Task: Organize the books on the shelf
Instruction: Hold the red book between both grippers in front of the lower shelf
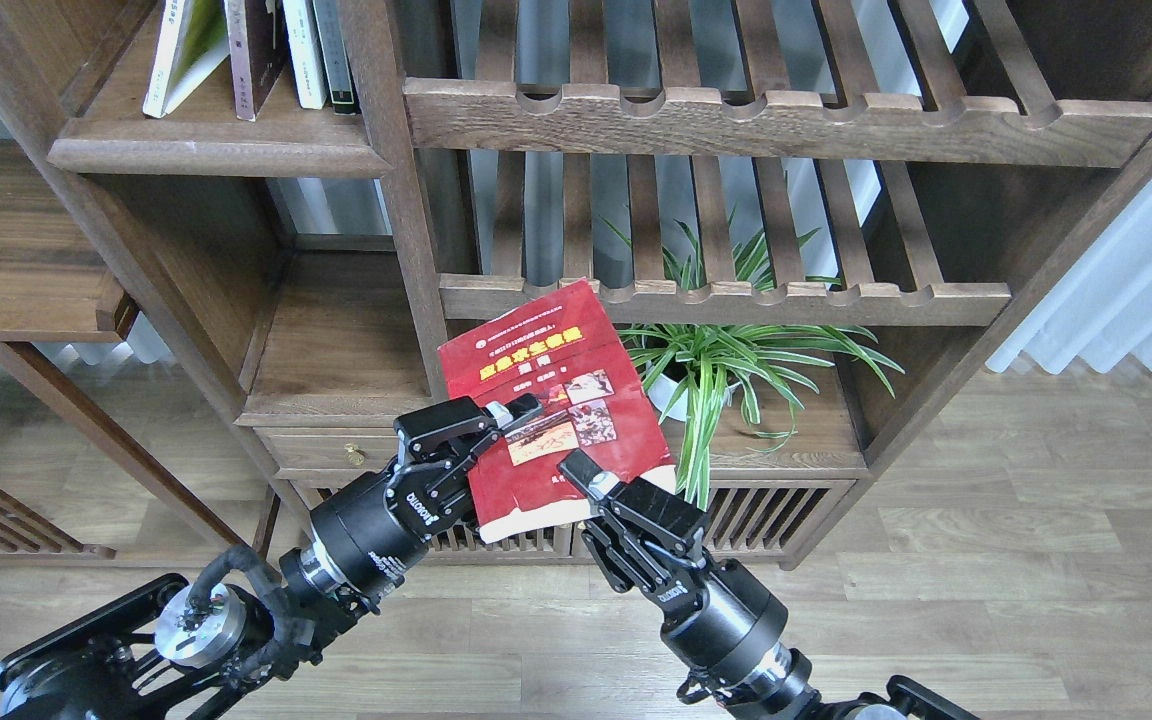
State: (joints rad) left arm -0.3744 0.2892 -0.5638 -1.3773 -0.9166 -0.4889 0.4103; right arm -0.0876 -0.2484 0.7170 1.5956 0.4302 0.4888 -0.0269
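Observation:
The red book with small photos (551,385) is held tilted in the air in front of the bookcase. My right gripper (584,482) is shut on its bottom edge. My left gripper (508,422) straddles its left edge with one finger lying on the cover; its jaws are nearly shut. The shelf (216,155), a solid board with a rounded lip, is at the upper left. On it stand the yellow-green book (181,55) and the dark maroon book (254,60), leaning beside slim white and dark volumes (321,50).
Two slatted racks (776,120) (726,298) fill the bookcase's middle. A potted spider plant (726,365) stands just right of the red book. A lower solid compartment (336,340) lies behind my left gripper. A wooden side table (16,260) is at left.

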